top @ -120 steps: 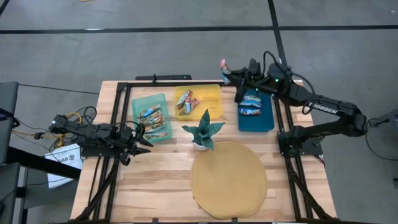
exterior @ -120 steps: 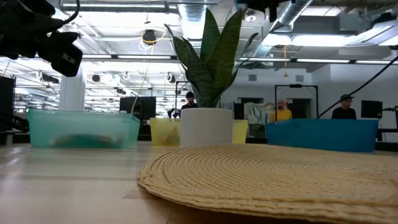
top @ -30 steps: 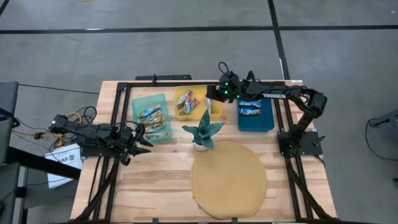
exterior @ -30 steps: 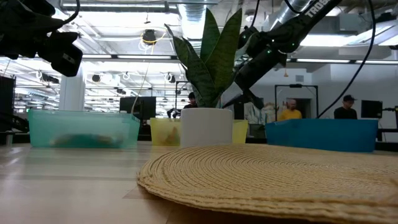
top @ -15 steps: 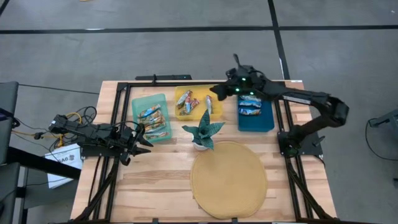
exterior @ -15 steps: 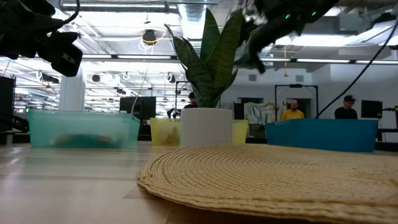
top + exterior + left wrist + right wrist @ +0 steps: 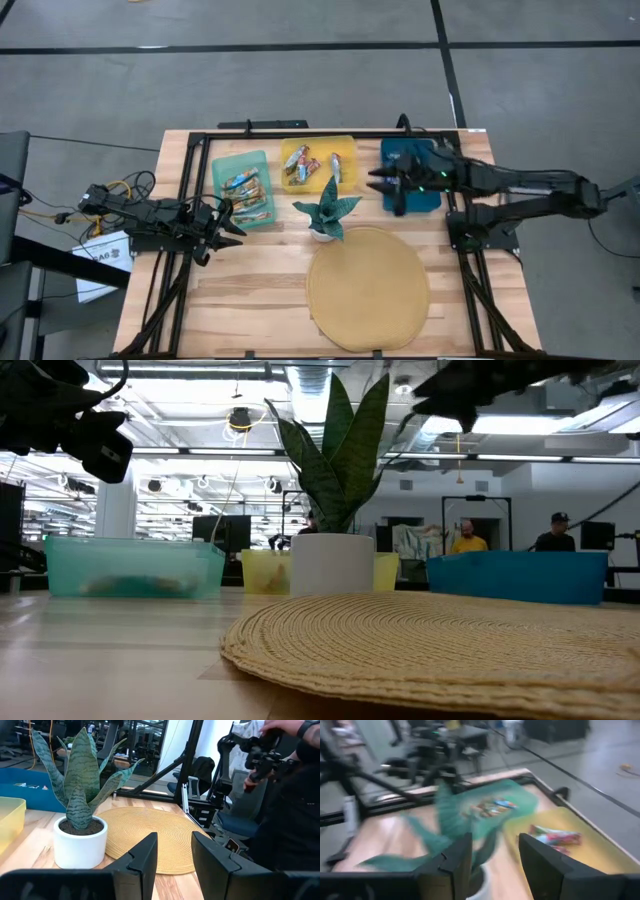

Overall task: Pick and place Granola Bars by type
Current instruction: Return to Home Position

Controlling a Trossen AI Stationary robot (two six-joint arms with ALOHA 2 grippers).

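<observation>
This looks like an open-plan robotics lab: a wooden table (image 7: 250,290) on a black metal frame (image 7: 262,133) stands on grey floor (image 7: 300,80), and beyond it run exposed ceiling ducts (image 7: 190,372), strip lights (image 7: 530,457), an office chair (image 7: 202,770) and people (image 7: 466,540) standing about

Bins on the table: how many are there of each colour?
green plastic bin: 1
yellow plastic bin: 1
blue plastic bin: 1
Total: 3 bins

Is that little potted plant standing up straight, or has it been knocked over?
Upright. The potted plant stands with its white pot flat on the table, leaves pointing up.
</observation>
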